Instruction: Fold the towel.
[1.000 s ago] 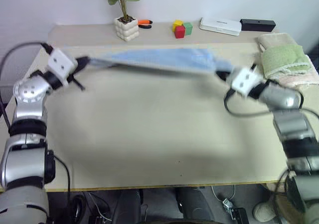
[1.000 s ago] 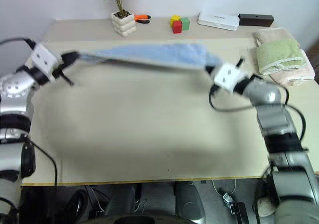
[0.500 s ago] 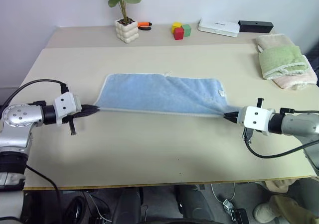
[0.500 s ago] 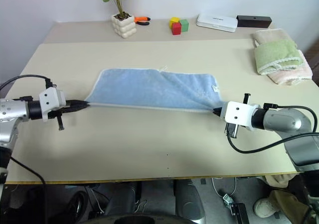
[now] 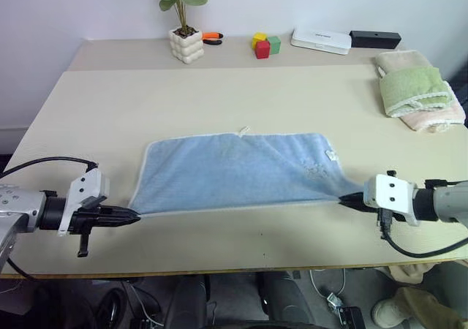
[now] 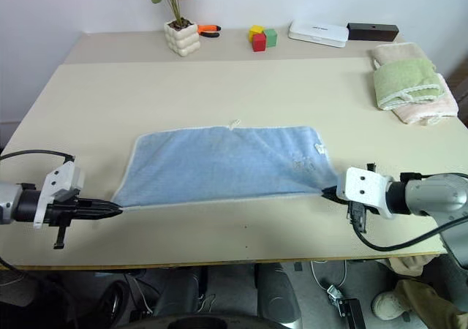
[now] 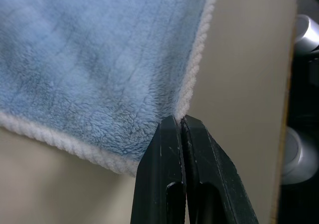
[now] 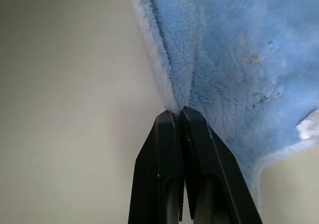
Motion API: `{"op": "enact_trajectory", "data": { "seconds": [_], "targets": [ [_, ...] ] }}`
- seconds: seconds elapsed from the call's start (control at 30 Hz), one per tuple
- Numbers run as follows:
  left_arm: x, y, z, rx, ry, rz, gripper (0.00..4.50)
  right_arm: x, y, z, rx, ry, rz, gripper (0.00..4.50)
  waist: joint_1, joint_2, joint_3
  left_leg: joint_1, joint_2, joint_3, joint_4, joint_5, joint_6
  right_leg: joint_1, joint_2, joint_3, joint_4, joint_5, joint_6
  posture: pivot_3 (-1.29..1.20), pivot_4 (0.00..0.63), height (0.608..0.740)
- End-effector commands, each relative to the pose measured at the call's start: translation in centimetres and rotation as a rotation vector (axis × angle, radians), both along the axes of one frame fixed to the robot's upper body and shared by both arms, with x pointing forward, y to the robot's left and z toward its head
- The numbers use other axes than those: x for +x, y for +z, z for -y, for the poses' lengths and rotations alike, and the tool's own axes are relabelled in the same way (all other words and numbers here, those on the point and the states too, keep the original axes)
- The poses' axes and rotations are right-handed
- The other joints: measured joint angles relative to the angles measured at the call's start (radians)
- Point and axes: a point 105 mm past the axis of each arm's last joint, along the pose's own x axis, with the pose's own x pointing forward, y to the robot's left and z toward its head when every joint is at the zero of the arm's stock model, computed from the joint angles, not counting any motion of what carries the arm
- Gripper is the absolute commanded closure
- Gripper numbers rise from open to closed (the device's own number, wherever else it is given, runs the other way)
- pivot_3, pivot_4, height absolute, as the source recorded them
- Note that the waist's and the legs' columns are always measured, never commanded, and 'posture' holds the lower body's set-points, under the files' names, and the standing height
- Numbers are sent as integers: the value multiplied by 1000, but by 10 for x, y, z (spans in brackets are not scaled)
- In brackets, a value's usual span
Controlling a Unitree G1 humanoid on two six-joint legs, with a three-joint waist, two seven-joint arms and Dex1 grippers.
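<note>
We see the light blue towel [image 5: 238,172] spread flat on the surface [image 5: 219,95], in the lower middle of the left eye frame. It is terry cloth with whitish edging, a small white tag [image 5: 333,154] near its right end. Its two near corners are drawn out to points, with slight wrinkles at the right.

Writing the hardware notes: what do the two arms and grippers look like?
Both arms are silver-grey metal segments with black joints. Each wrist carries a white boxy housing, and a loose black cable loops along each forearm. The left gripper and the right gripper each have two slim, tapering black fingers.
</note>
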Motion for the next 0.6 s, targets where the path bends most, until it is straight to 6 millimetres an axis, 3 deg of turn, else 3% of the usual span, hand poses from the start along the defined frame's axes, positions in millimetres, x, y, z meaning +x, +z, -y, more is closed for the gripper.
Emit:
{"op": "enact_trajectory", "data": {
  "seconds": [0.03, 0.2, 0.33, 0.6],
  "targets": [
    [6, 6, -11, 30, 39, 61, 4500, -5, 17, 11, -30, -13, -14, 4466, -1, 0, 0, 0, 0, 0, 0, 0, 0, 0, 0, 0, 0, 0, 0, 0, 150, 740],
    [24, 13, -13, 15, 61, 142, 4500, 5, 27, 8, -11, -16, 28, 4466, -4, 0, 0, 1, 1, 0, 0, 0, 0, 0, 1, 0, 0, -1, -2, 0, 150, 740],
    [59, 29, -4, -90, 121, 259, 4500, 36, 35, -2, -26, 1, 175, 4466, -3, 0, 0, 3, 0, 0, 1, 0, 0, 2, 1, 0, 0, 0, 0, 0, 150, 740],
    [108, 32, -7, -108, 212, 432, 4500, 85, 39, -7, -68, 9, 348, 4466, -3, 0, 0, 3, 0, 0, 2, 0, 1, 3, 1, 0, 0, 0, 1, 0, 150, 740]
  ]
}}
